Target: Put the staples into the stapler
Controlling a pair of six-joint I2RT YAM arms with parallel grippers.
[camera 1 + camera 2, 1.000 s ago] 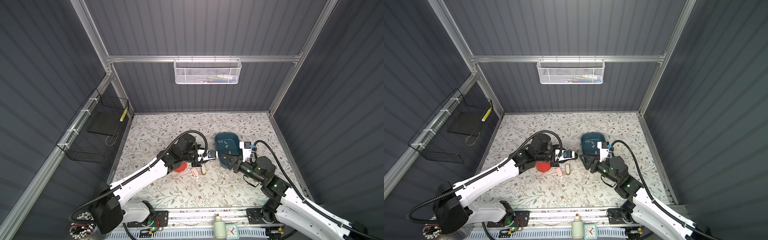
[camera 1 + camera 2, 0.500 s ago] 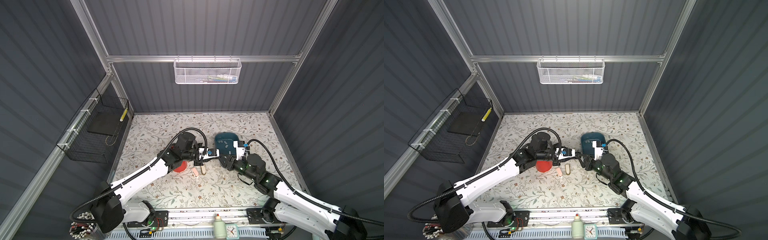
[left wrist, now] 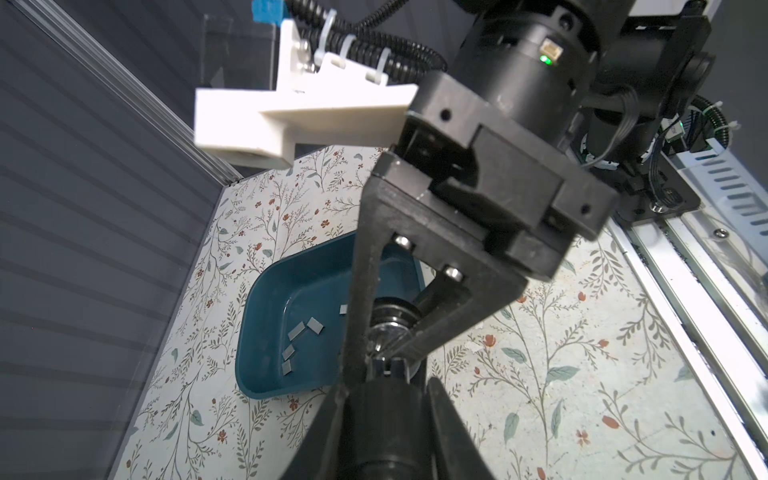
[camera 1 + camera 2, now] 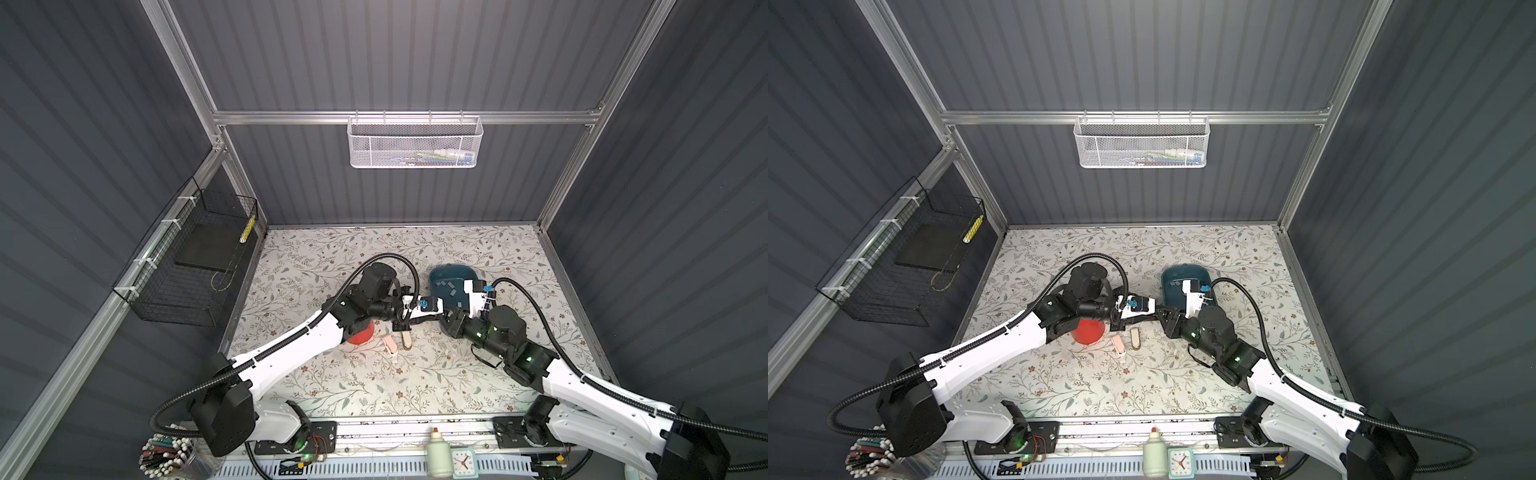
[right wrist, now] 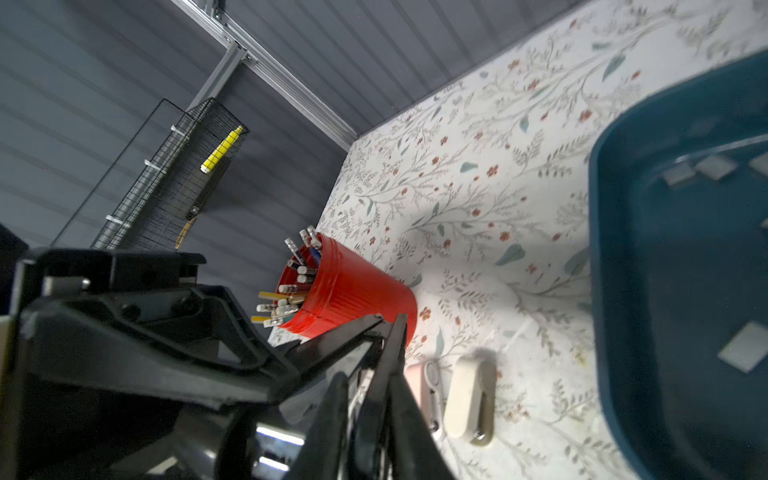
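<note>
Grey ribbed walls point(image 4: 395, 62), alu frame point(image 4: 407, 117), floral tabletop point(image 4: 332, 257), white mesh basket point(image 4: 415, 143) at back, blk wire basket point(image 4: 187, 266) left.

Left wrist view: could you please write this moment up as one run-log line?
left pincer: gripping stapler | right pincer: shut at stapler's end | staples: loose in teal tray

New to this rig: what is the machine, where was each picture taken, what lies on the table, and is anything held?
Two white-and-black robot arms with two-finger grippers work over a floral-patterned table. Two pictures look down from an overhead camera pair; the others come from a camera on each wrist. On it sit a dark blue plastic tray holding small grey staple strips, a red cup of pencils, a pink oblong item and a cream one. The left gripper clamps what looks like the black stapler; the right gripper is shut at its end. Whether it pinches a strip is hidden.
</note>
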